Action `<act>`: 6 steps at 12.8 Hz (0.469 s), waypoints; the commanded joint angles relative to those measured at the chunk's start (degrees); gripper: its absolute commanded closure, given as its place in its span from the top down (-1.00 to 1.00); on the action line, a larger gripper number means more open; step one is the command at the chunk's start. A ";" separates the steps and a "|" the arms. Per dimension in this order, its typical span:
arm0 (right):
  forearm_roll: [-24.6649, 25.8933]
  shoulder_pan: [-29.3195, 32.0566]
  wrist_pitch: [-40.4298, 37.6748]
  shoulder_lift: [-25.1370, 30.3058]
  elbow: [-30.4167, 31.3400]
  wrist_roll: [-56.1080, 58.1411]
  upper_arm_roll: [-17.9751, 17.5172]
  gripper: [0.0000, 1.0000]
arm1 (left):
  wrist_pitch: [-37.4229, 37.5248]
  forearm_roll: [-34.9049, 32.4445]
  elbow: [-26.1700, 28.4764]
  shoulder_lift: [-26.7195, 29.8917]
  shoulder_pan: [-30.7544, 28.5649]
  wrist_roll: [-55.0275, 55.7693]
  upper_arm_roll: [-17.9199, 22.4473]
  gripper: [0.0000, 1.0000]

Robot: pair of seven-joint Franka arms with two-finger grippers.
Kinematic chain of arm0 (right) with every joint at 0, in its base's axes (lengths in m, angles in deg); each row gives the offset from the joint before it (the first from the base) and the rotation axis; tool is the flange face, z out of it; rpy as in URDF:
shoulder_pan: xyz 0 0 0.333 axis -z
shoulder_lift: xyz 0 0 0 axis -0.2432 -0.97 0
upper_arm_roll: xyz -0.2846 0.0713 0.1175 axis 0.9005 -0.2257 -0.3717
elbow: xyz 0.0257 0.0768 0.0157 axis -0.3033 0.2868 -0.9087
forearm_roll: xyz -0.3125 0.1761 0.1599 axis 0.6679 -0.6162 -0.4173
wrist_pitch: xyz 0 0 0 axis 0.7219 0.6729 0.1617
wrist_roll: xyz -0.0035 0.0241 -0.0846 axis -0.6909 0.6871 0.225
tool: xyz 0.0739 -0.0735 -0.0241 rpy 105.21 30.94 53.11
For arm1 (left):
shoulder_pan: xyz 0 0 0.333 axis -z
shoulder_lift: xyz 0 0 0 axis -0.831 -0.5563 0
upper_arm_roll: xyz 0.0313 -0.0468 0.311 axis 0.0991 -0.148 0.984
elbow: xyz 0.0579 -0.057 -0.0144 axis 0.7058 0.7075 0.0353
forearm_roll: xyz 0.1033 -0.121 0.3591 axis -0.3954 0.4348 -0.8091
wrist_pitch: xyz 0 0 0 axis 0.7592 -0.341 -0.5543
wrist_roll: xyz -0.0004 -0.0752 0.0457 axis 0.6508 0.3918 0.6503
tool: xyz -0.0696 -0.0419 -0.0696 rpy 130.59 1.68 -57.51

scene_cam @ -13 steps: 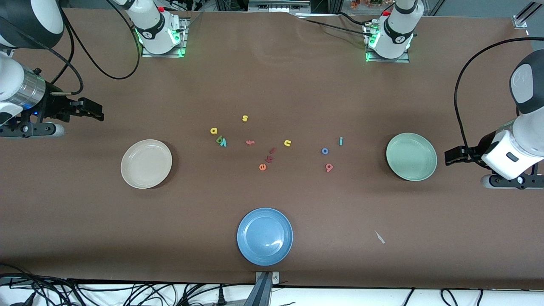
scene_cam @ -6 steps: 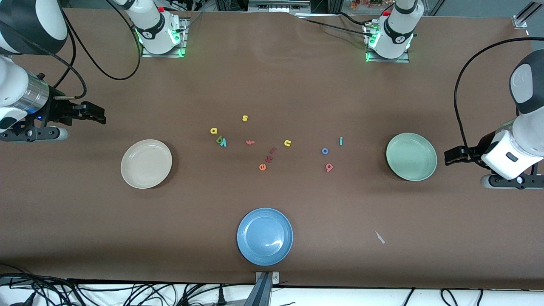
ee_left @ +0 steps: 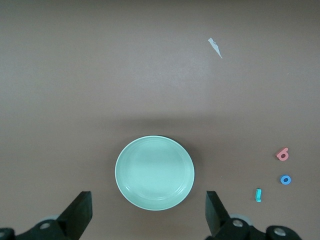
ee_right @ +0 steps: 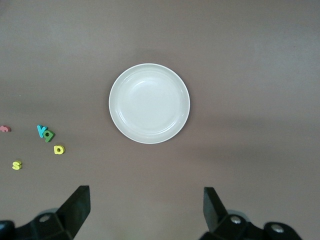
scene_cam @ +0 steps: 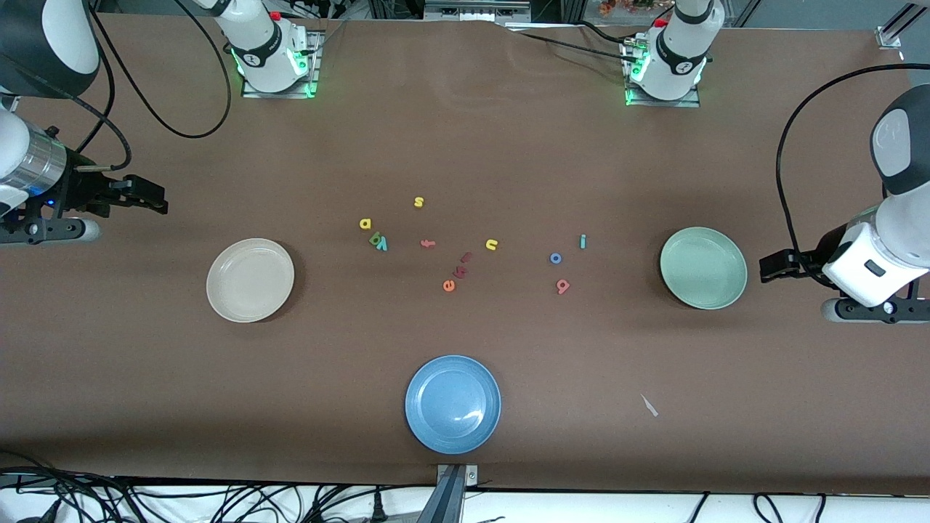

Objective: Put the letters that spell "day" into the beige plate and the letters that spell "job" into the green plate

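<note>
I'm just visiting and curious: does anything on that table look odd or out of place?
One thing: a small pale scrap, like torn paper or tape, lies on the bare brown table, nearer the front camera than the green plate. It matches neither the foam letters nor the plates. Everything else looks tidy.

A round, shallow blue plate [scene_cam: 453, 404] is placed on the brown table surface [scene_cam: 145, 378], near the front camera's edge. Scattered mid-table are a yellow foam "s" [scene_cam: 418, 202], a yellow foam "u" [scene_cam: 492, 245], a small reddish foam "f" [scene_cam: 428, 244], an orange foam "e" [scene_cam: 449, 285] and two dark red foam pieces [scene_cam: 463, 265] just beside the "e". A small white paper scrap [scene_cam: 649, 405] is located toward the left arm's end.
</note>
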State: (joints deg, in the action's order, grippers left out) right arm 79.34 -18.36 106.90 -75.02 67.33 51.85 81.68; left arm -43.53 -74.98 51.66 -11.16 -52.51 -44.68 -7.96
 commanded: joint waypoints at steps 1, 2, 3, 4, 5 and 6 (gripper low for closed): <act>0.09 0.07 -0.05 0.34 0.31 1.05 -0.05 1.00 | -0.08 1.20 0.32 0.59 0.09 -1.02 0.20 0.98; -0.08 0.07 0.03 0.34 0.05 1.23 -0.05 1.00 | 0.18 1.20 0.32 0.59 0.18 -1.02 0.20 0.99; -0.35 -0.37 0.12 0.34 0.04 0.79 -0.31 1.00 | 0.18 1.12 0.23 0.59 -0.17 -1.19 0.29 0.99; -0.26 -0.46 -0.14 0.78 0.30 0.44 -0.49 1.00 | 0.27 1.12 0.23 0.68 -0.34 -1.28 0.29 0.99; -0.26 -0.29 -0.49 0.78 0.31 1.05 -0.14 1.00 | 0.27 1.20 0.23 0.77 -0.26 -1.28 0.20 0.99; -0.35 -0.02 -0.41 0.43 0.05 1.40 0.91 1.00 | 0.44 1.20 0.23 0.94 0.18 -1.10 -0.06 0.99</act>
State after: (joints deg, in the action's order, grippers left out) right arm 79.32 -18.74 106.86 -75.02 67.33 51.92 81.50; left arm -43.53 -74.98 51.66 -11.16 -52.66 -44.68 -7.93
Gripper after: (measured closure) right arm 0.000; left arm 0.000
